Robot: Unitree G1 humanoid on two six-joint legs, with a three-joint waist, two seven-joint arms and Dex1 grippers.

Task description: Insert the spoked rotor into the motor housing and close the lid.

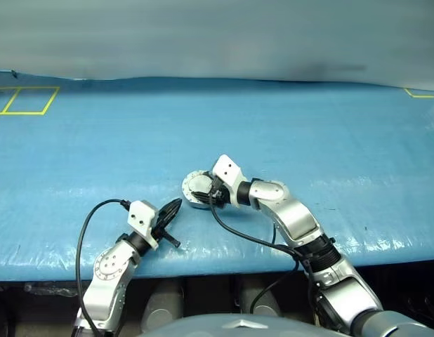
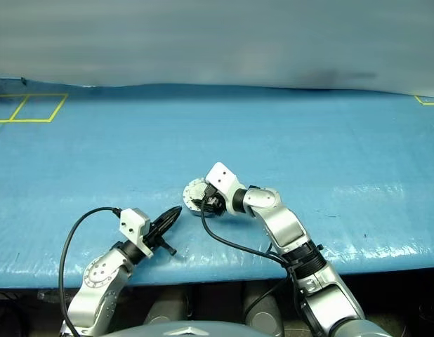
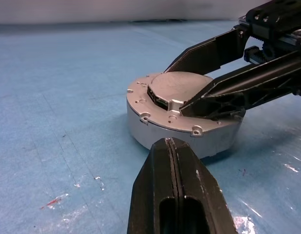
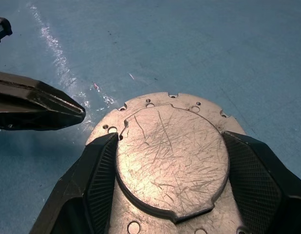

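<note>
Motor housing [image 3: 182, 114] interior hidden under lid [image 4: 172, 158]

Spoked rotor unseen beneath lid [image 4: 172, 161]

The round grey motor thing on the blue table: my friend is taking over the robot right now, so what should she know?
Left gripper: fingers shut, empty, pointing at the housing from just short of it.
Right gripper: fingers spread on either side of the raised centre of the round grey metal lid, on top of the housing; firm grip not certain.
Round grey metal motor housing: on the blue table cover, lid down flat.
Done: lid looks closed; the rotor is not visible, presumably inside.
Left: check the lid sits flush, then release.
</note>
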